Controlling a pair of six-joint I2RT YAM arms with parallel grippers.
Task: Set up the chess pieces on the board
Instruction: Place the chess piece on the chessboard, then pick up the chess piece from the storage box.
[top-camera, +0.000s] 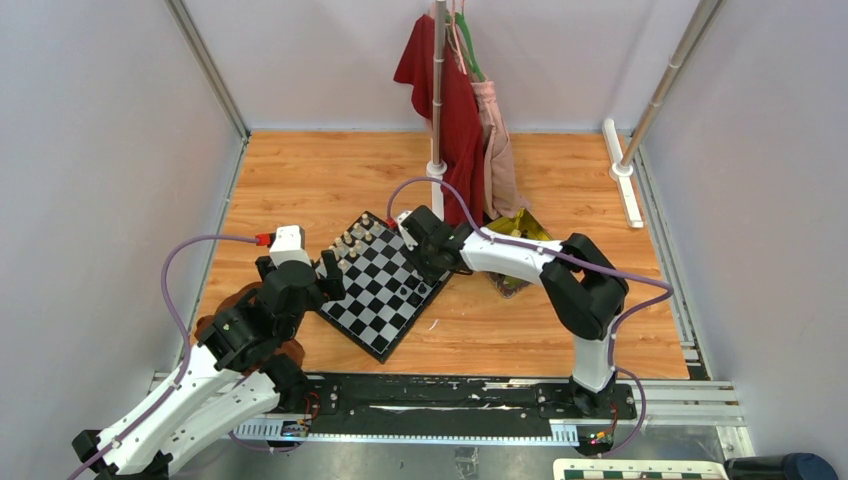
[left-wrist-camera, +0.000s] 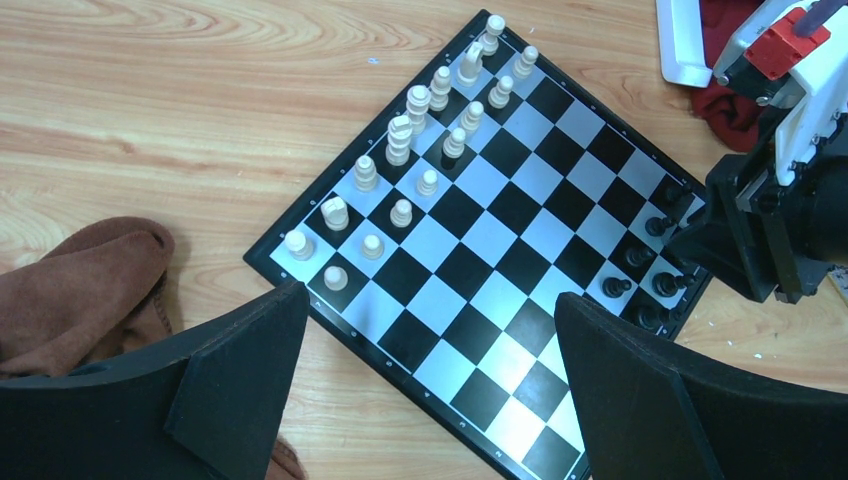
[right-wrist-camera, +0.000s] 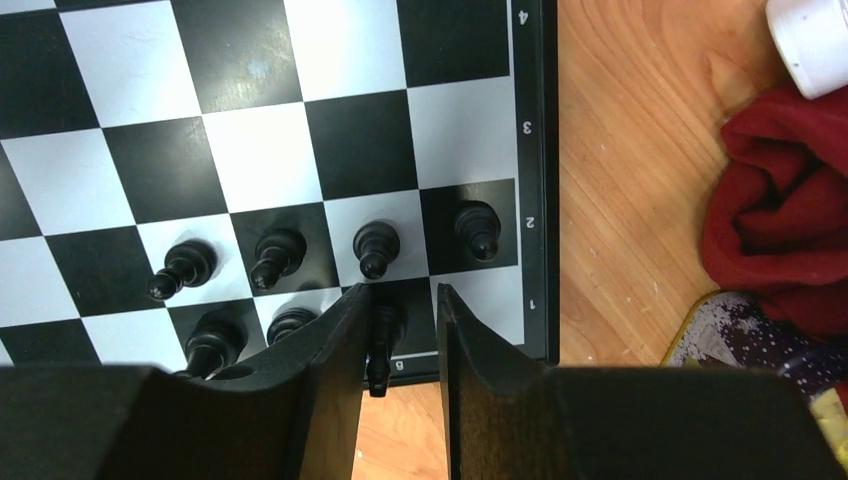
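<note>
The board (top-camera: 378, 300) lies turned like a diamond on the wooden table. Cream chess pieces (left-wrist-camera: 420, 150) fill two rows along its far-left side. Several black pieces (right-wrist-camera: 275, 255) stand along the opposite side (left-wrist-camera: 640, 270). My right gripper (right-wrist-camera: 400, 305) hovers over that black corner with its jaws parted. A black piece (right-wrist-camera: 381, 345) stands on the edge row between them, close against the left finger, with a gap to the right finger. My left gripper (left-wrist-camera: 430, 305) hangs wide open over the board's left corner, holding nothing.
A brown cloth (left-wrist-camera: 90, 280) lies left of the board under the left arm. Red and pink garments (top-camera: 455, 110) hang on a pole stand (top-camera: 437, 165) behind the board. A gold-yellow tray (top-camera: 522, 228) sits under the right arm. Red cloth (right-wrist-camera: 780, 230) lies right of the board.
</note>
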